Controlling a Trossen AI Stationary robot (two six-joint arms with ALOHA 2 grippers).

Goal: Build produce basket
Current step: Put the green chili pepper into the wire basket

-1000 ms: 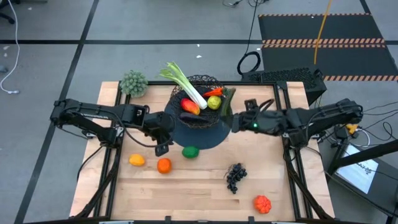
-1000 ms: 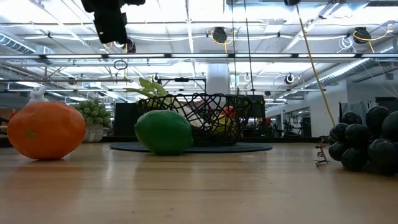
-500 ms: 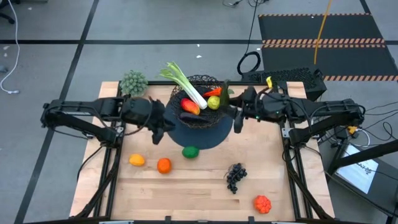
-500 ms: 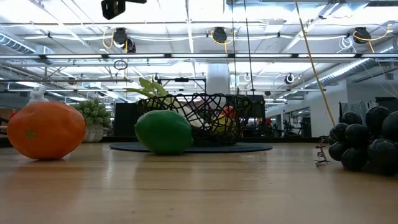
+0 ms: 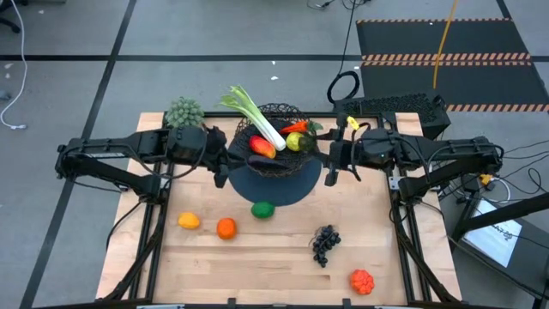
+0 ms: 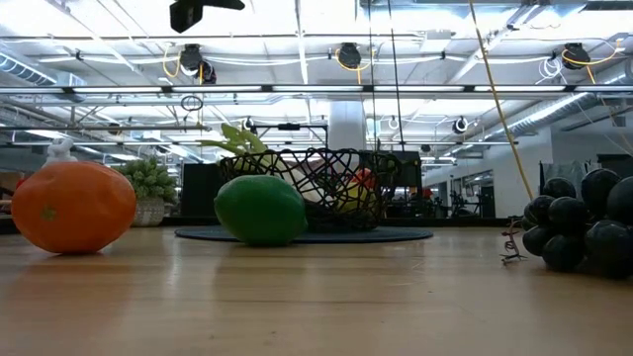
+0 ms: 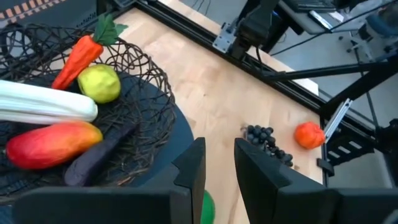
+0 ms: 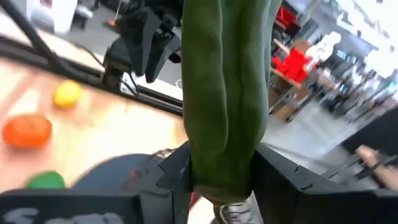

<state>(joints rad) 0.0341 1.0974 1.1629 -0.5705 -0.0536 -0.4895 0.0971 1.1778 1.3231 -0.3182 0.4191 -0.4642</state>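
The black wire basket (image 5: 274, 137) stands on a dark round mat (image 5: 279, 184) at the table's far middle. In it lie a leek (image 7: 46, 106), a mango (image 7: 53, 143), a carrot (image 7: 78, 56), a yellow-green fruit (image 7: 99, 84) and a dark purple piece (image 7: 99, 158). My right gripper (image 5: 330, 165) hovers at the basket's right side, shut on a green cucumber (image 8: 227, 93). My left gripper (image 5: 221, 167) hovers at the basket's left side, its fingers (image 7: 193, 168) a narrow gap apart with nothing between them. My right gripper pinches the cucumber (image 8: 221, 168) between its two fingers, which lie across it. The gripper comes in about level from the table's right side. The cucumber is lifted clear of the table and the basket, its long free part reaching away from the fingers.
On the bare wood near the mat lie a lime (image 5: 263, 209), an orange (image 5: 226, 227) and a lemon (image 5: 189, 221). Dark grapes (image 5: 324, 243) and a red tomato (image 5: 362, 281) lie toward the near right. A fuzzy grey-green clump (image 5: 184, 113) sits at the far left.
My right gripper has rolled about a quarter turn and risen a little beside the basket, turning the held cucumber with it. My left gripper has risen and drawn from the mat's near left toward the basket's left side, tipping up toward level.
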